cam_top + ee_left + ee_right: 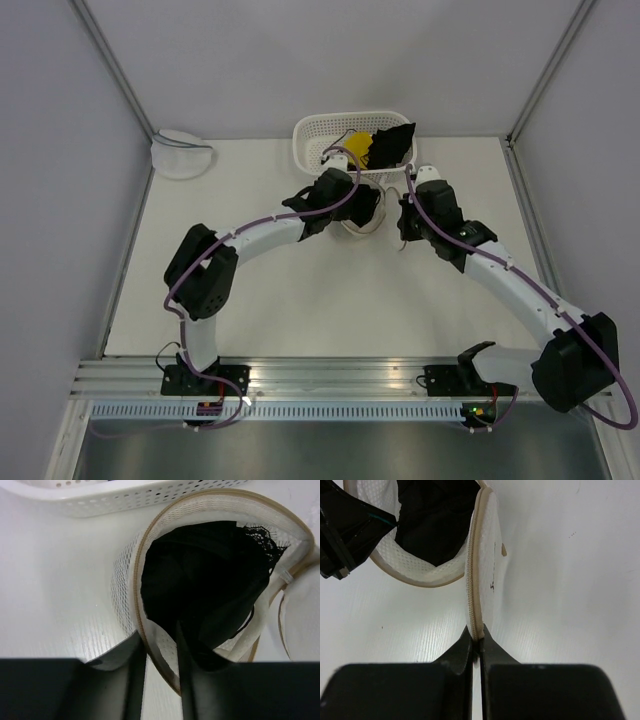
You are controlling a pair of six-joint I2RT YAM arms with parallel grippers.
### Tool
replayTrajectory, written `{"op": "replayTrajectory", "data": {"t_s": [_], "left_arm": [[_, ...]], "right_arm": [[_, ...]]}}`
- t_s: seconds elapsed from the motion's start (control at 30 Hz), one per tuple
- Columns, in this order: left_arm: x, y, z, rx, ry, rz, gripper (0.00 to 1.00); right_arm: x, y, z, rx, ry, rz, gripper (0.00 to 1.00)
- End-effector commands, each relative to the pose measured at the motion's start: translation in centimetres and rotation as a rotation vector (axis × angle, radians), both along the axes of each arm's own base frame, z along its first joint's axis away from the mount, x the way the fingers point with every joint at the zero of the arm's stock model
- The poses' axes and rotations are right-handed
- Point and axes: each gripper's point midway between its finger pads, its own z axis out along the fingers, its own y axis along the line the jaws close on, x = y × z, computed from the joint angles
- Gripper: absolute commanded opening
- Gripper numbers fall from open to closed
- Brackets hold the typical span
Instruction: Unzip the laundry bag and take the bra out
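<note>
Black bra lies inside the unzipped bag beside the basket, with the left gripper closing on its lower rim and the right gripper pinching the upper rim; extraction appears to be in hand, likely needing one gripper freed.

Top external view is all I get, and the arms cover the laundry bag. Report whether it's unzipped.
Observer: Unzipped. In the left wrist view the laundry bag gapes wide, its tan rim parted.
Operator: Now tell me where the bra is.
Observer: The black bra sits bunched inside the bag, a lace edge showing near the rim.
Operator: Give me the right hand's grip.
Observer: The right hand is shut on the zipper-edged rim of the bag's lid flap, which stands on edge away from the opening.
</note>
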Motion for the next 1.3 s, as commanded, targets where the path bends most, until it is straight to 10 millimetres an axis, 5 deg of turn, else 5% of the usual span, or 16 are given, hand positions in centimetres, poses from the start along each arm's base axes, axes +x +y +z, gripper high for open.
{"op": "replayTrajectory", "data": {"t_s": [0.0,0.03,0.1,0.2,0.23,0.33,0.37,0.43,0.5,0.67,0.8,0.87,1.13,1.27], "left_arm": [[1.0,0.9,1.6,0.048,-0.060,0.024,0.32],[0.8,1.1,1.4,0.053,-0.055,0.025,0.15],[0.5,1.4,2.5,0.036,-0.068,0.028,0.03],[-0.7,2.0,2.5,0.028,-0.056,0.016,0.02],[-1.3,2.4,3.0,0.016,-0.058,0.014,0.02],[-3.1,3.0,3.8,-0.012,-0.049,-0.020,0.02],[-3.5,3.1,4.0,-0.020,-0.046,-0.031,0.02],[-4.9,3.3,4.4,-0.046,-0.035,-0.066,0.02],[-5.9,3.0,4.4,-0.070,-0.016,-0.103,0.02],[-8.7,2.5,5.5,-0.160,0.019,-0.193,0.02],[-10.7,2.4,5.1,-0.228,0.077,-0.216,0.02],[-11.6,2.1,5.4,-0.275,0.101,-0.224,0.02],[-14.0,3.9,2.6,-0.315,0.170,-0.168,0.02],[-14.8,4.5,1.7,-0.336,0.193,-0.145,0.02]], "right_arm": [[-0.3,-0.7,1.5,0.006,-0.035,-0.025,0.00],[-0.3,-0.9,1.6,0.013,-0.035,-0.046,0.01],[-0.3,-1.9,1.5,-0.016,-0.025,-0.104,0.01],[-0.1,-3.6,1.4,-0.056,-0.015,-0.209,0.02],[0.0,-4.2,1.5,-0.062,-0.015,-0.249,0.16],[-0.2,-6.6,1.2,-0.156,-0.002,-0.361,0.25],[-0.1,-7.1,1.7,-0.166,-0.013,-0.396,0.48],[-0.4,-8.9,2.1,-0.225,-0.028,-0.472,0.66],[-0.5,-9.2,3.5,-0.204,-0.074,-0.489,0.71],[-0.4,-6.0,7.3,-0.026,-0.199,-0.308,0.74],[-1.3,0.8,7.0,0.169,-0.145,0.019,0.71],[-2.4,4.5,5.9,0.286,-0.092,0.180,0.69],[-3.8,8.6,0.4,0.414,0.034,0.262,0.68],[-3.6,11.3,-0.1,0.478,0.033,0.315,0.67]]}}
